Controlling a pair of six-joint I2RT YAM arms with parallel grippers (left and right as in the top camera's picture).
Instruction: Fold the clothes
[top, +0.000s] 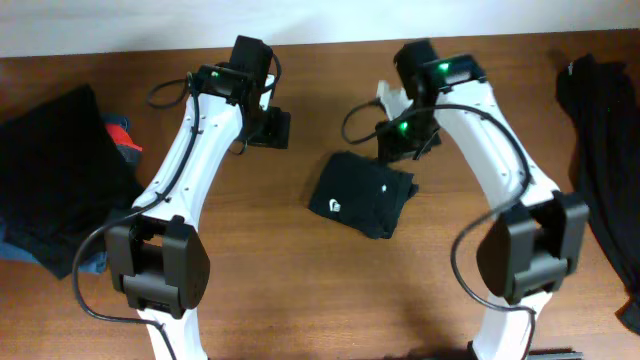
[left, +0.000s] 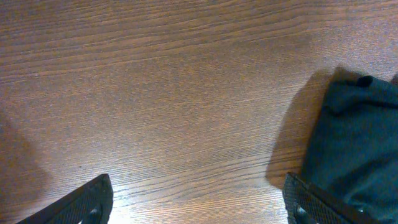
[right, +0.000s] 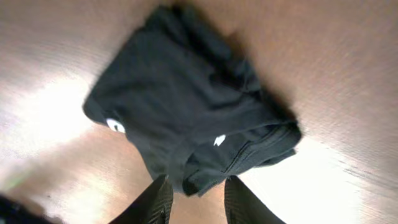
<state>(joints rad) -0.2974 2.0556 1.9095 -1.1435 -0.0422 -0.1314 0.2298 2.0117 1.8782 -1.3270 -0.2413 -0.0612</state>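
The folded black garment (top: 362, 195) lay in the middle of the wooden table (top: 300, 290), a rough rectangle set at a slant, soft and matte, with layered edges bunched along one side. A small white logo (top: 333, 207) showed near one corner and a smaller white mark (top: 386, 187) sat nearer the middle.

In the right wrist view the garment (right: 193, 112) filled the centre, its stacked folds thick at the near edge. The right gripper (right: 194, 202) hung just above that edge, its fingers (right: 155, 199) parted and holding nothing.

The left gripper (left: 199, 205) was over bare wood grain with its dark, textured fingertips (left: 93, 202) spread wide and empty. The garment (left: 357, 143) lay just beside the right-hand tip.

A heap of dark clothes (top: 55, 175) sat at the table's left edge, with a red piece (top: 120, 135) and some blue fabric (top: 90, 262) showing. Another dark garment (top: 600, 130) lay crumpled along the right edge.
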